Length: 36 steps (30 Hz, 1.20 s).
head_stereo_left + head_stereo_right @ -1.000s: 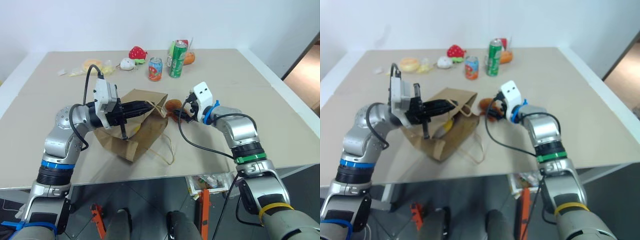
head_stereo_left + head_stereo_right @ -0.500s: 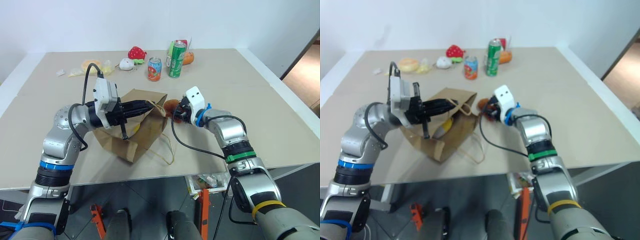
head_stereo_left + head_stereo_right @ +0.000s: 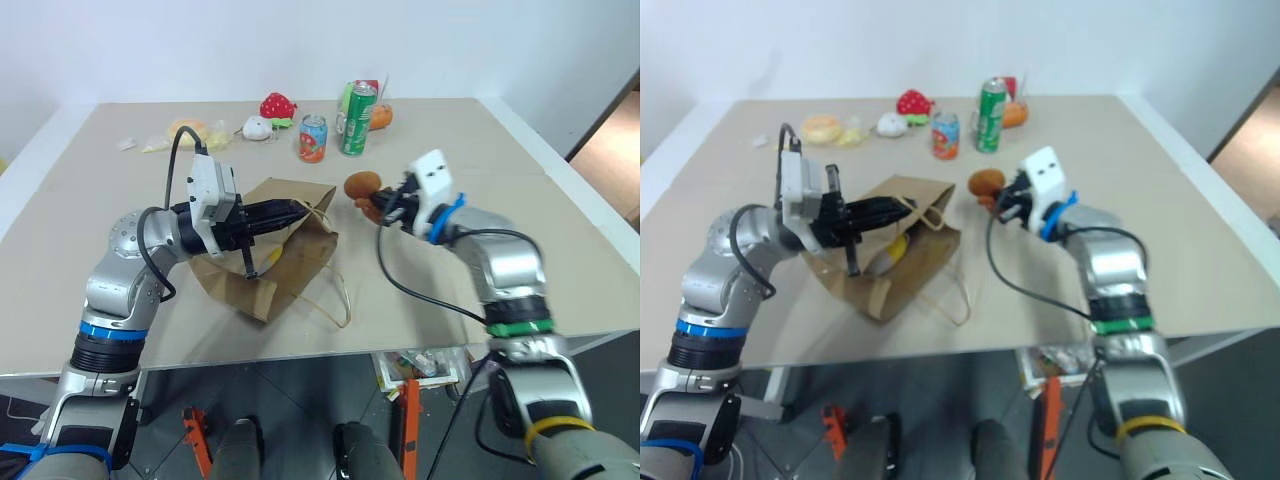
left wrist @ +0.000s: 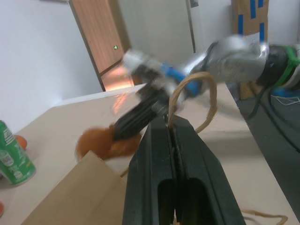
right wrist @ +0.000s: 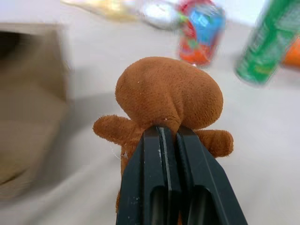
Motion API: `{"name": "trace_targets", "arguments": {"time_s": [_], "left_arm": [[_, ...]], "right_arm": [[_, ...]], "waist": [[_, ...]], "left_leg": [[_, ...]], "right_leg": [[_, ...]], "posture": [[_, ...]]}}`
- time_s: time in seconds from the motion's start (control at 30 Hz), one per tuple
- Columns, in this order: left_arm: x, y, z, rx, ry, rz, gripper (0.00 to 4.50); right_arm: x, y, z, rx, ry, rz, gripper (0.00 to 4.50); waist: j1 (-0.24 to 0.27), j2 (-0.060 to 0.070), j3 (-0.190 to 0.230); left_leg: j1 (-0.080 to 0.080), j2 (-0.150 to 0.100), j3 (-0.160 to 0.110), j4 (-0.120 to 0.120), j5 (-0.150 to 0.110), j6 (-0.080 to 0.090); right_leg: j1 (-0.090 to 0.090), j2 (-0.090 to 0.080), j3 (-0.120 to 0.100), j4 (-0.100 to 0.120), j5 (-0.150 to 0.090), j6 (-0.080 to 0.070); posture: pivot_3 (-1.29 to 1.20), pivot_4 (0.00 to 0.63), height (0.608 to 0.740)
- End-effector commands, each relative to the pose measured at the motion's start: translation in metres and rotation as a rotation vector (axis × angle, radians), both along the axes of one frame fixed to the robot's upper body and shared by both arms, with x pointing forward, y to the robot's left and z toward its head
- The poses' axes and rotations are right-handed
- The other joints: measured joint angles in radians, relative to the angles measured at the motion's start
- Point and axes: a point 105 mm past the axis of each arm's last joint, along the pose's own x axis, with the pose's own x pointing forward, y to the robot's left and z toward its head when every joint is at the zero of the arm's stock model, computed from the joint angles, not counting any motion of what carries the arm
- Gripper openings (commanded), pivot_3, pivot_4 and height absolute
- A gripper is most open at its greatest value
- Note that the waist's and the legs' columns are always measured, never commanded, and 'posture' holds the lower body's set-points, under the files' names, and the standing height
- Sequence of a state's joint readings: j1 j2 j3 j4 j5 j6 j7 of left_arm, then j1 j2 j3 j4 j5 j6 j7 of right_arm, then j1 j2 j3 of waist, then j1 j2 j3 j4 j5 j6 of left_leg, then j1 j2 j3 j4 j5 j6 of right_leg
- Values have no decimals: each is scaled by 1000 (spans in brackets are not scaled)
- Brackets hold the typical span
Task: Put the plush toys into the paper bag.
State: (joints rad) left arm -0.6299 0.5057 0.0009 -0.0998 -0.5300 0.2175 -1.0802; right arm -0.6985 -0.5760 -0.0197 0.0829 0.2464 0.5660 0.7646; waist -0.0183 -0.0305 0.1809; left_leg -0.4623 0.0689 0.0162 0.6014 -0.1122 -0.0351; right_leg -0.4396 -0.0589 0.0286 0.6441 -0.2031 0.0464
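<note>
table (image 3: pixel 560 200): beige top, carries everything; bag used as the landmark below.
paper bag (image 3: pixel 285 262): brown kraft, slumped on its side near the front middle of the table, mouth facing toward the cans and the right arm; a loose cord handle (image 3: pixel 335 300) trails from it toward the front edge.
left gripper (image 3: pixel 295 210): jaws pressed together on the bag's upper cord handle at the mouth, holding that edge up.
right gripper (image 3: pixel 378 207): clamped on the brown plush toy, just beside the bag's mouth and higher than it.
brown plush toy (image 5: pixel 168 96): pinched at the neck between the right fingers (image 5: pixel 159 187), off the table, not in the bag yet.
white-and-yellow toy (image 3: pixel 895 250): a yellow bit shows at the bag's mouth, looks already inside; can't tell more.
step in hand: judged as carrying the brown toy to the bag. Go in over the lifted edge, well past the rim, then let go; left should keep the mouth propped.
risk: mouth is narrow and floppy; toy could snag the rim or the held handle and drop outside.
cans (image 3: pixel 353 118): green and a shorter red-blue one, well behind the bag, clear of the path.
strawberry plush (image 3: pixel 276 105): far behind the bag, not for bagging.
small white plush (image 3: pixel 254 127): beside the strawberry, leave.
</note>
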Motion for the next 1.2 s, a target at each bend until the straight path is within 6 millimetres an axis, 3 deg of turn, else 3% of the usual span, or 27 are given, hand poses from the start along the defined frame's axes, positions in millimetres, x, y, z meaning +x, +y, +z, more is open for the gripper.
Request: {"name": "trace_targets", "arguments": {"time_s": [0.03, 0.13, 0.23, 0.43, 0.8, 1.17, 1.2], "left_arm": [[-5, 0, 11, -10, -45, -11, 0], [-6, -1, 10, -12, -43, -12, 0], [-5, 0, 10, -12, -44, -12, 0], [-5, -1, 11, -13, -47, -11, 0], [-5, -1, 12, -15, -50, -14, 0], [-5, -1, 13, -19, -52, -11, 0], [-5, -1, 13, -20, -52, -11, 0]], "right_arm": [[-29, -4, 16, -54, -29, 107, 80], [-51, 4, 10, -94, 21, 213, 80], [-82, 36, 7, -104, 52, 412, 80], [-97, 73, 5, -81, 72, 538, 80], [-54, 114, -5, -123, 46, 473, 80], [-26, 143, -26, -86, 72, 361, 80], [-24, 143, -27, -74, 72, 345, 790]], "waist": [[-1, 0, 0], [-9, 0, 0], [-12, 0, 0], [-6, 0, 0], [-5, 0, 0], [-5, 0, 0], [-5, 0, 0]], "left_leg": [[0, 0, 0, 0, 0, 0], [2, 0, 1, 0, 0, 0], [3, 0, 0, 0, 0, 0], [3, 0, 0, 2, 0, 0], [2, 0, 0, 2, 0, 0], [1, 0, 0, 1, 0, 0], [1, 0, 0, 1, 0, 0]], "right_leg": [[0, 0, 0, 0, 0, 0], [0, 0, 1, 0, 1, -1], [0, 0, 1, 1, 2, -2], [1, 0, 1, 1, 2, -2], [0, 0, 1, 1, 2, -2], [0, 1, 0, 1, 2, -1], [0, 1, 0, 1, 2, -1]], "posture": [[0, 150, 740], [0, 150, 740], [0, 150, 740], [0, 150, 740], [0, 150, 740], [0, 150, 740], [0, 150, 740]]}}
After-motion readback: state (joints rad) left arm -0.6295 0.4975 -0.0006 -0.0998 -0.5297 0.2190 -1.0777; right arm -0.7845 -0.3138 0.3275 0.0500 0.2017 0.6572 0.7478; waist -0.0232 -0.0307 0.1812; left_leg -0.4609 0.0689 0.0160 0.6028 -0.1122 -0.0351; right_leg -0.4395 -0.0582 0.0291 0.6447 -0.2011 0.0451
